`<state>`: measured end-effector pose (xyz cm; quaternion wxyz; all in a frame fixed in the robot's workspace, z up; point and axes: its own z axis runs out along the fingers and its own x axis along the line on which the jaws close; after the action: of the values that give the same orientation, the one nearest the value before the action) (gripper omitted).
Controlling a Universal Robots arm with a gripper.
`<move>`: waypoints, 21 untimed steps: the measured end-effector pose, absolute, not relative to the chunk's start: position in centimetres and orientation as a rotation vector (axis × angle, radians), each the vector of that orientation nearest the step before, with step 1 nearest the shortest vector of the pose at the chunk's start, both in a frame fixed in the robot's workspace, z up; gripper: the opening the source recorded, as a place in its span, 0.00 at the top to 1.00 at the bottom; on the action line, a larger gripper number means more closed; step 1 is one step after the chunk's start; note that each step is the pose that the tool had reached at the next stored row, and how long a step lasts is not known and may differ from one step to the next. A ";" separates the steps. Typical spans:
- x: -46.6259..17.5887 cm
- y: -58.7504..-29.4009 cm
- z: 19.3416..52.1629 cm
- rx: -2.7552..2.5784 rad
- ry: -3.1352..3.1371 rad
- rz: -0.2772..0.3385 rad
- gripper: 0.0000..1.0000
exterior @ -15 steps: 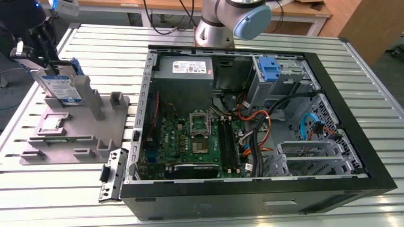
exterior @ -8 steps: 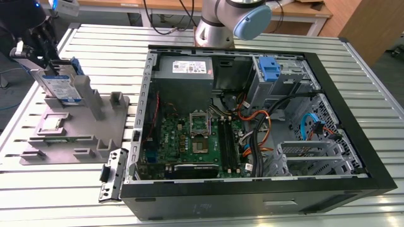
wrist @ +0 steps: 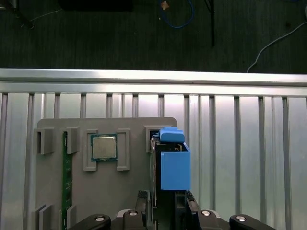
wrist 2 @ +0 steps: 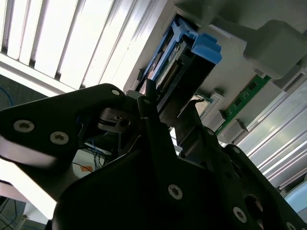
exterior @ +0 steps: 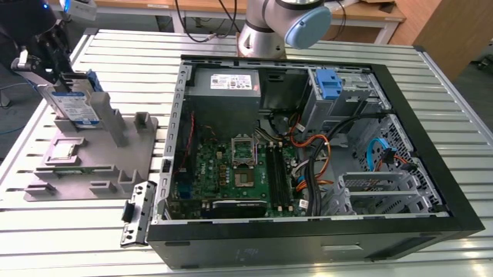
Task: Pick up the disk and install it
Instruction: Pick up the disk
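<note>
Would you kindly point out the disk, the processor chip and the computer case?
disk (exterior: 71, 107): exterior view, labelled face.
processor chip (wrist: 104, 147): first wrist view, metal lid.
computer case (exterior: 308, 240): exterior view, black outer wall.

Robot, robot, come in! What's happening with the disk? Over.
Tool right at the disk. Disk upright in the grey stand, not yet in the computer case. Nothing seen blocking the disk.

My gripper (wrist: 168, 200) is black. The disk (exterior: 73, 108) is silver with blue rails and a white-and-blue label; its stand (exterior: 92, 157) is plain grey.
</note>
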<state>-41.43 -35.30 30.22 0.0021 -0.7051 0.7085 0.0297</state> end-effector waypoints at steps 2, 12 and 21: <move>-41.4 -35.3 30.2 -2.212 2.223 0.093 0.58; -41.4 -35.3 30.2 -2.209 2.226 0.093 0.65; -41.4 -35.3 30.2 -2.194 2.240 0.093 0.65</move>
<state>-41.43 -35.30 30.21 0.0023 -0.6994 0.7142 0.0297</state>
